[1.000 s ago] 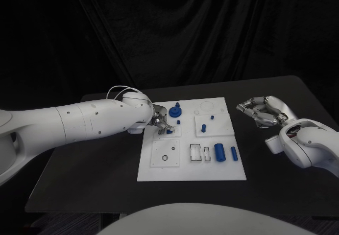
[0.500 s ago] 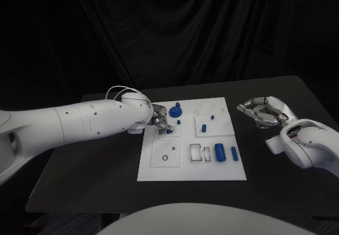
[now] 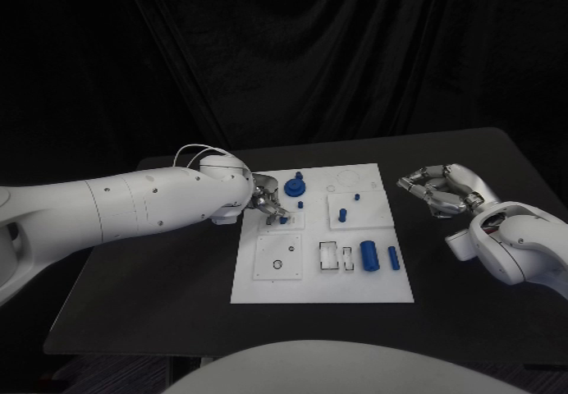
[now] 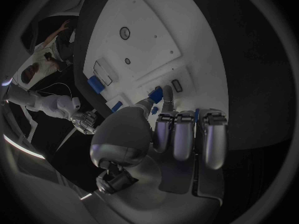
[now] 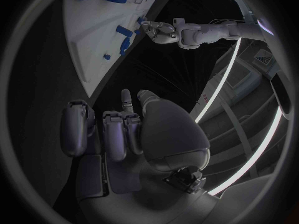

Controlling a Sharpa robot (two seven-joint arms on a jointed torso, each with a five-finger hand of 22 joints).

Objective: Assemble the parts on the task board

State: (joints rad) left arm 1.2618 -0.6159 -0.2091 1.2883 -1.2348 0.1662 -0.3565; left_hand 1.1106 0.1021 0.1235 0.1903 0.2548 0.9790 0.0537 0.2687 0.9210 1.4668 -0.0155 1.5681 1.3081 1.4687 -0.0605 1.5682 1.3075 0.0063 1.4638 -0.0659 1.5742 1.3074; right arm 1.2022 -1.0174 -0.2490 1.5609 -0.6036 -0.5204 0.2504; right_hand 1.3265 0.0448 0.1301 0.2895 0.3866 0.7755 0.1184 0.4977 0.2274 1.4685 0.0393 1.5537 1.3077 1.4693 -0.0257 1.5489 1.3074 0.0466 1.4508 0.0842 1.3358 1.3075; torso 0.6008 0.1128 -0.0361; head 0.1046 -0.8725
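Observation:
The white task board (image 3: pixel 270 283) lies in the middle of the black table. On it are a blue gear-like part (image 3: pixel 294 185), a short blue peg (image 3: pixel 341 215), a thick blue cylinder (image 3: pixel 369 254) and a thin blue pin (image 3: pixel 391 258). My left hand (image 3: pixel 267 202) hangs over the board's far left corner with its fingers (image 4: pixel 186 134) curled down. Slivers of blue show among those fingers, and I cannot tell whether they hold a part. My right hand (image 3: pixel 439 189) hovers off the board's right side, its fingers (image 5: pixel 115 132) curled in on nothing.
Two white rectangular slots (image 3: pixel 335 255) and a square plate with a small ring (image 3: pixel 277 259) sit on the board's near half. Bare black table (image 3: pixel 142 287) lies left, right and in front of the board.

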